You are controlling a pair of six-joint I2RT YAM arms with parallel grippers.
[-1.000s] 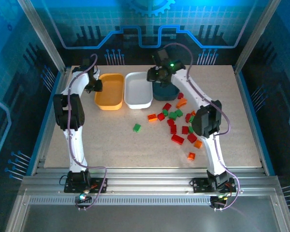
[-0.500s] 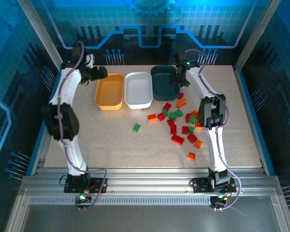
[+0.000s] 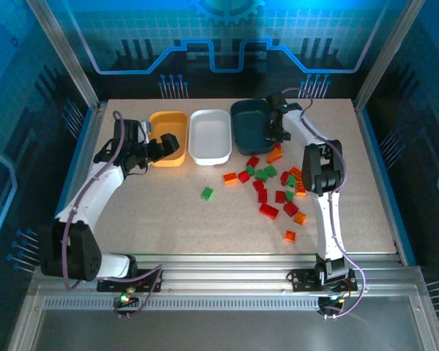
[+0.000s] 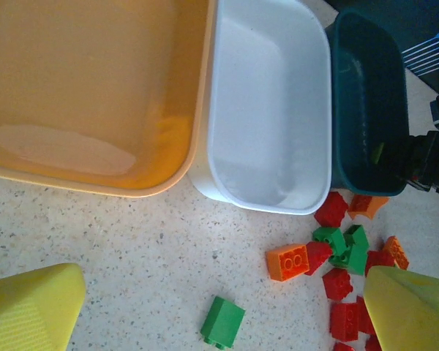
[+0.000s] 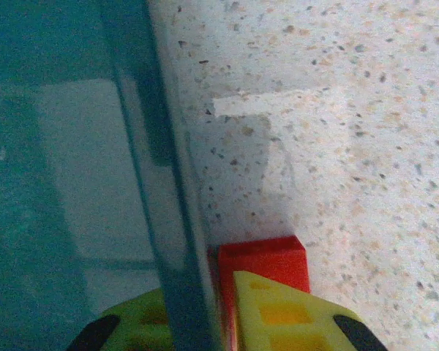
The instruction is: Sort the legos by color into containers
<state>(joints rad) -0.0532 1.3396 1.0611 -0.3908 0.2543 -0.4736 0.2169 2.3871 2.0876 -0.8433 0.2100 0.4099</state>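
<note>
Trays line the far side of the table, side by side: orange tray, white tray, teal tray. From overhead, the left gripper hangs at the orange tray's near-left corner, and the right gripper sits on the teal tray's right edge. Loose on the table, in front of the teal tray and to its right, lie the legos, reds, greens and oranges bunched close, with one green lego off alone toward the middle. The left wrist camera adds what the overhead can't: the left gripper's yellow fingers are spread wide, the lone green lego lies on the table between them, and a greenish speck inside the teal tray is the tip of one of the right gripper's fingers. The right wrist camera goes tighter still. There the right gripper's two pads are closed on the teal tray's wall, one inside, one outside. The outer pad is right over a red lego sitting against that wall.
</note>
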